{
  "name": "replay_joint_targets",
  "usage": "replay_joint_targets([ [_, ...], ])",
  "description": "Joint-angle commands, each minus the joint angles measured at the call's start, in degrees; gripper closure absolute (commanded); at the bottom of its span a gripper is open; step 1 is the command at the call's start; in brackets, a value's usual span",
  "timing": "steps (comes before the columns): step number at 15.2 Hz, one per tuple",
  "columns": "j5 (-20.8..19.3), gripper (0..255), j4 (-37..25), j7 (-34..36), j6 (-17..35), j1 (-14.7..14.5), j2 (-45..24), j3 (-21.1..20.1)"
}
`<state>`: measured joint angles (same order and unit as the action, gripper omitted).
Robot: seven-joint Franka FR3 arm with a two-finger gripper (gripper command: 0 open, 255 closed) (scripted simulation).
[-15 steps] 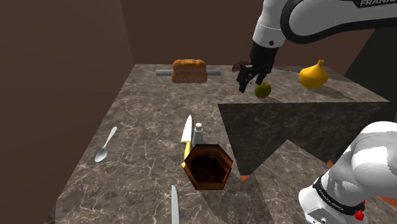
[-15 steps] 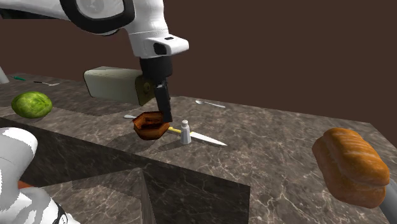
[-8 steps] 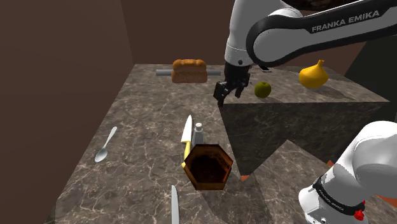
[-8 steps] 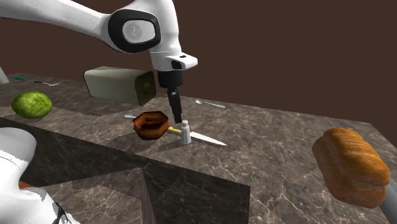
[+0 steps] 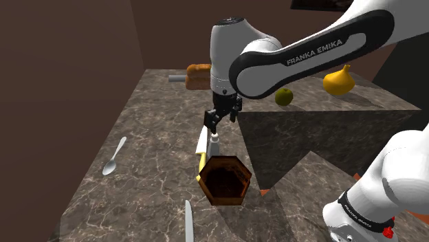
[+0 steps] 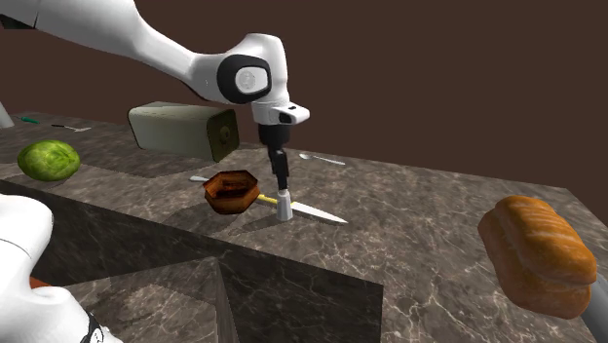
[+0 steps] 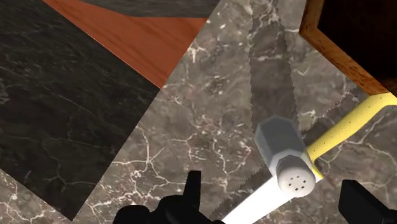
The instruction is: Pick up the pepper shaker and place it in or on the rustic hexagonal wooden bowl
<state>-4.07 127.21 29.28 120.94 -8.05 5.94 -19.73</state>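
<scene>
The pepper shaker (image 5: 214, 145), small and grey-white with a holed cap, stands on the marble counter beside the dark brown hexagonal wooden bowl (image 5: 225, 180). My black gripper (image 5: 214, 122) hangs straight above the shaker, open and apart from it. In the second exterior view the gripper (image 6: 283, 179) points down just over the shaker (image 6: 285, 206), with the bowl (image 6: 232, 190) to that view's left. In the wrist view the shaker (image 7: 284, 156) stands ahead of the open gripper (image 7: 273, 189), in line with the gap between its fingers, and the bowl's rim (image 7: 331, 48) lies beyond it.
A knife with a yellow handle (image 5: 201, 148) lies against the shaker and bowl. A spoon (image 5: 113, 157) and a second knife (image 5: 188, 221) lie on the counter. A bread loaf (image 5: 197, 75), a green fruit (image 5: 283, 97) and a yellow vegetable (image 5: 339, 81) sit at the back.
The arm has swung from the back by the green fruit toward the shoulder view's left and down, ending just above the shaker. The fingers stayed open.
</scene>
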Motion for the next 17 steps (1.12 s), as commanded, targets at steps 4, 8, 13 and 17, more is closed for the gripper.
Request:
replay_joint_targets([
  [4,-3.3,0,-4.1,3.9,2.0,-1.0,-8.0,-1.6],
  [8,-4.3,0,-2.6,4.5,4.9,-1.0,-9.5,-1.4],
  [13,-5.0,0,-1.7,5.0,6.8,-0.9,-10.6,-1.3],
  [17,-5.0,0,-1.7,5.0,6.8,-0.9,-10.6,-1.3],
])
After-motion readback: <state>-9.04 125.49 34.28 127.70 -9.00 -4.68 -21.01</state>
